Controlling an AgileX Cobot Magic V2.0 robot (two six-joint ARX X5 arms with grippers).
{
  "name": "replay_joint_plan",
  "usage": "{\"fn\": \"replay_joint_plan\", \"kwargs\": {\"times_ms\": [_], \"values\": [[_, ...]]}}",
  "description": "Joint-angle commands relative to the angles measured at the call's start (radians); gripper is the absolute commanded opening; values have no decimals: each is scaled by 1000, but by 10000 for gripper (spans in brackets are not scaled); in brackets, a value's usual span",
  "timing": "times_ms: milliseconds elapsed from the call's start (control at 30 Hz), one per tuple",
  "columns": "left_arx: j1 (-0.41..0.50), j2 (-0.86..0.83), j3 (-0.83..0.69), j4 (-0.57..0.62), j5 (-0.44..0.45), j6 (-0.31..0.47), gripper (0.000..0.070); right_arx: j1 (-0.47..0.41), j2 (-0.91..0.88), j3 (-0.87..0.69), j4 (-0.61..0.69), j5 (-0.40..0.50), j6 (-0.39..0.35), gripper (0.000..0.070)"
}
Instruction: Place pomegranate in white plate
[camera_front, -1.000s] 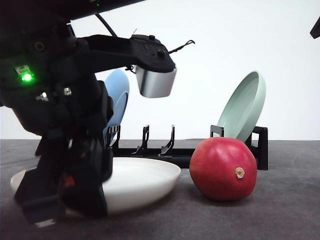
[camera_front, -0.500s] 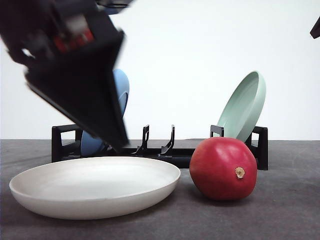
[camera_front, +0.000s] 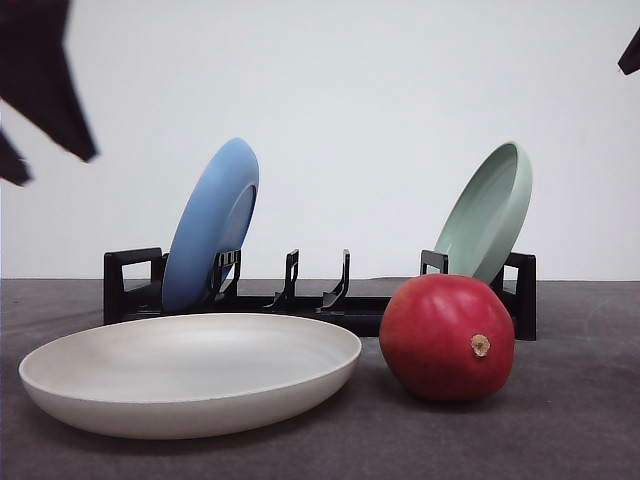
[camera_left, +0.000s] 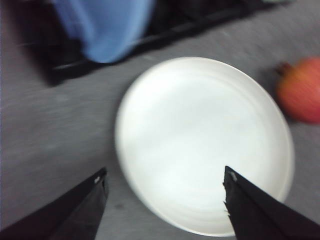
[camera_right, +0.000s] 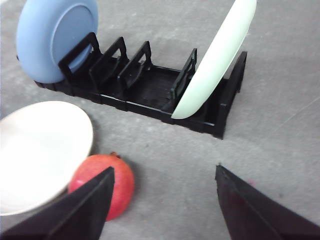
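Left gripper (camera_left: 162, 192) — spread above white plate (camera_left: 200, 140)

Pomegranate (camera_front: 447, 338) beside white plate (camera_front: 190, 374), both on worktop.
Glossy deep-red round fruit, tan stem nub facing camera, resting just beside the plate's right rim; shallow cream plate lies flat, nothing in it.

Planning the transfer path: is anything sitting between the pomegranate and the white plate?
Nothing visible does. The pomegranate rests on the table right beside the white plate, whose bowl is bare. The black rack stands behind both, off the path.
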Motion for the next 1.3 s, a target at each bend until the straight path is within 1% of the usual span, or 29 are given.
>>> {"fn": "replay_joint_plan", "kwargs": {"times_ms": [0, 100, 200, 267, 367, 500, 533, 633, 700, 867, 1000, 1267], "values": [[56, -7, 10, -4, 14, 17, 435, 6, 6, 12, 5, -22, 47, 406], [149, -33, 10, -7, 14, 14, 435, 17, 32, 12, 2, -76, 85, 424], [192, -49, 10, -4, 14, 3, 435, 54, 85, 13, 0, -89, 153, 470], [198, -52, 10, -3, 14, -5, 435, 90, 135, 14, 1, -82, 197, 496], [198, -53, 10, -4, 14, -7, 435, 147, 227, 22, 2, -52, 247, 499], [198, -53, 10, -3, 14, -7, 435, 223, 360, 48, 3, 0, 293, 503], [198, -53, 10, -3, 14, -7, 435, 241, 396, 59, 4, 11, 300, 511], [198, -53, 10, -3, 14, -7, 435, 285, 494, 98, 9, 44, 308, 582], [198, -53, 10, -3, 14, -7, 435, 310, 557, 127, 16, 67, 306, 607], [198, -53, 10, -2, 14, -7, 434, 342, 685, 172, 76, 106, 305, 631], [198, -53, 10, 2, 14, -7, 434, 355, 766, 175, 129, 105, 318, 633], [198, -53, 10, 5, 14, -5, 434, 364, 885, 175, 166, 84, 320, 632]]}}
